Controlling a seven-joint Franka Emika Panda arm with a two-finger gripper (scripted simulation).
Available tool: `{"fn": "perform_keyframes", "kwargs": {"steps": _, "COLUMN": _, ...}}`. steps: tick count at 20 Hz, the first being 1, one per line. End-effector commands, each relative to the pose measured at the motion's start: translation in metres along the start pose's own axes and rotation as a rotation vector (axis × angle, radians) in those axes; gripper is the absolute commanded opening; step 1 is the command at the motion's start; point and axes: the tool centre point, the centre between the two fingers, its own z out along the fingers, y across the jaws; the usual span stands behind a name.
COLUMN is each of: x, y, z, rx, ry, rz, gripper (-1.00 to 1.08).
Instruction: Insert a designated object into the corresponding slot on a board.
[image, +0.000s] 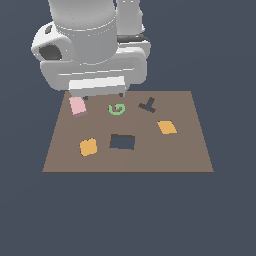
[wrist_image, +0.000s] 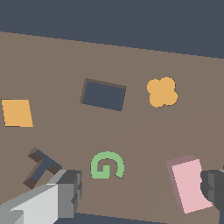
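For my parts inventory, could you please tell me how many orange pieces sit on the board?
2: an orange clover-shaped piece beside the navy slot, toward the exterior view's left, and an orange square tile toward its right.

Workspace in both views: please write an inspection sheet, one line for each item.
Surface: brown board lies flat on a dark floor.
Job's things: pink block lies on the board; navy slot is unfilled.
Clutter: green G-shaped piece, dark T-shaped mark, orange square tile, orange clover-shaped tile.
Grippers: gripper open above the board, one finger next to the pink block, holding nothing.
Cables: nothing seen.
Surroundings: nothing seen.
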Motion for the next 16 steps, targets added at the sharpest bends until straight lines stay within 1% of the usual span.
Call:
{"fn": "perform_keyframes", "kwargs": {"steps": 1, "x": -0.012, "y": 0.013, "z": 0.013, "rx": 0.002, "ry": -0.005, "rz": -0.034, "gripper": 1.0}}
{"fn": "perform_keyframes", "kwargs": {"steps": 8, "x": -0.043, "y": 0.053, "z": 0.053, "rx": 0.007, "ry": -0.021, "rz": -0.138, "gripper": 1.0}}
{"fn": "perform_keyframes", "kwargs": {"steps": 16, "x": -0.063, "y": 0.088, "z": 0.084, "rx": 0.011, "ry": -0.033, "rz": -0.219, "gripper": 1.0}}
